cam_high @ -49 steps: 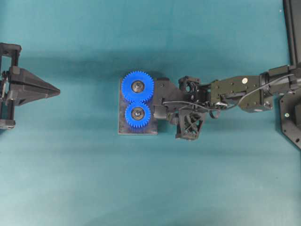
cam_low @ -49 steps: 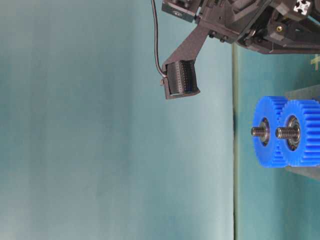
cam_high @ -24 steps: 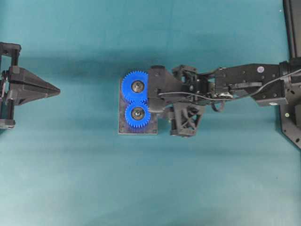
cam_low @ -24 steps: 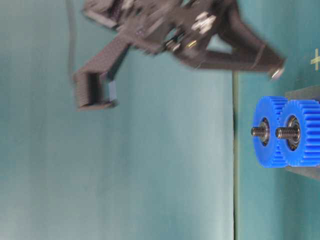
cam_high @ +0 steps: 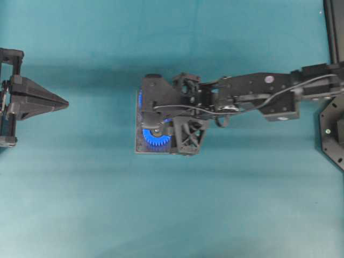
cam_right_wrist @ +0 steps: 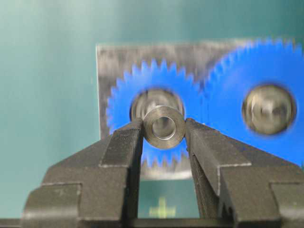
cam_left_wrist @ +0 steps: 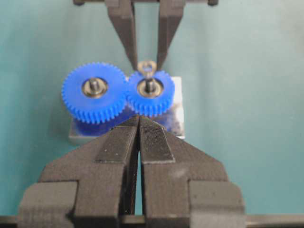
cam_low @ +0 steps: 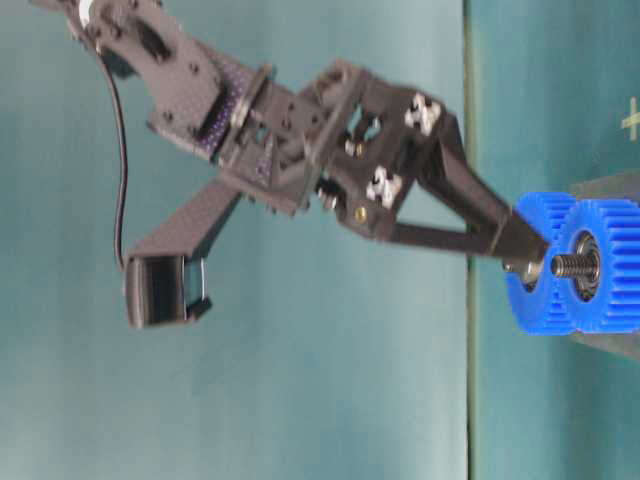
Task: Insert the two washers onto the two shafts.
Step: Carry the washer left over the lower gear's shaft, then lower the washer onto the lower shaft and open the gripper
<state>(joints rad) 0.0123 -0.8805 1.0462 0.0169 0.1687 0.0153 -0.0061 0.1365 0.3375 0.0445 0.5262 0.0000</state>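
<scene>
A small metal washer sits pinched between the fingertips of my right gripper. It hangs directly in front of the shaft of the smaller blue gear. From the left wrist view the washer hovers just above that shaft. At table level the right gripper tip is close beside the threaded shaft. The larger blue gear stands alongside on the grey plate. My left gripper rests shut and holding nothing at the table's left side.
The right arm and its wrist camera cover most of the gears in the overhead view; only part of the smaller gear shows. Black frame parts line the right edge. A green cross mark lies on the teal mat.
The right arm has swung left over the gears and risen, bringing the washer from beside the plate to just above the smaller gear's shaft. The left gripper has not moved.
</scene>
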